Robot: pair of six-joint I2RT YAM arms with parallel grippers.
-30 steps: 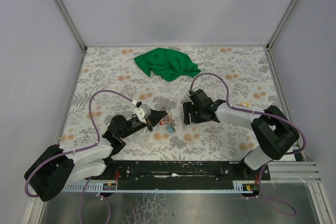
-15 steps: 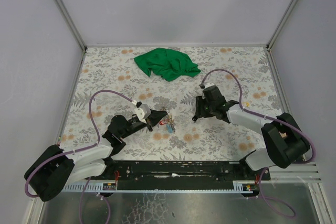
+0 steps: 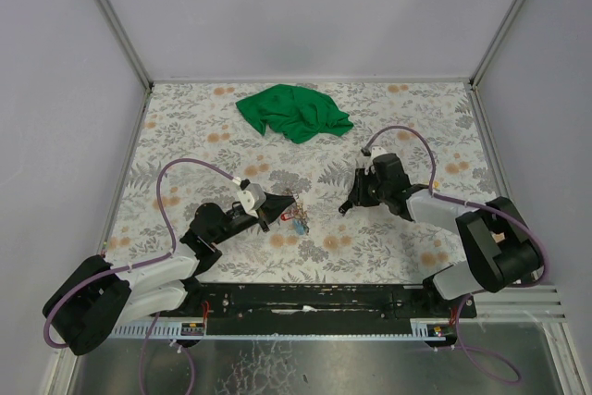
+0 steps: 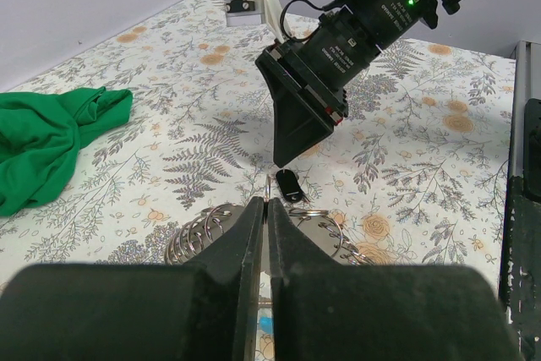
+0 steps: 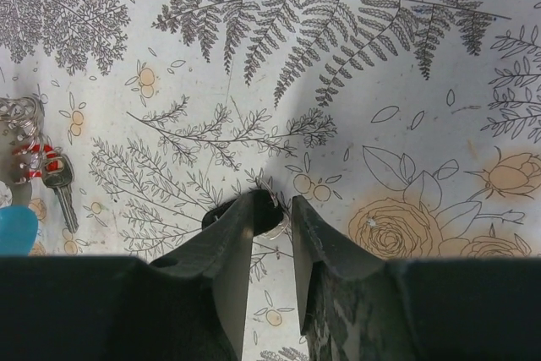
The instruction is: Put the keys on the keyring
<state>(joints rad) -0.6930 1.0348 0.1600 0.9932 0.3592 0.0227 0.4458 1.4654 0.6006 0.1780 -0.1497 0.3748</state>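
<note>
Since the keys (image 5: 54, 177) are tiny, slippery metal, we'd pinch them by the tags. They're right by the keyring (image 4: 199, 230), which the left gripper (image 4: 267, 205) clamps. The right gripper (image 5: 272, 209) beside it is slightly parted.

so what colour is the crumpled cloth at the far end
Green; the cloth shows best in the top external view.

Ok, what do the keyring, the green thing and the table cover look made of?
The keyring: bright glossy metal; its coiled wire loops glint. The green cloth: soft matte fabric, crumpled in folds. The table cover: flat matte sheet with printed flowers, maybe paper or vinyl; cannot tell.
</note>
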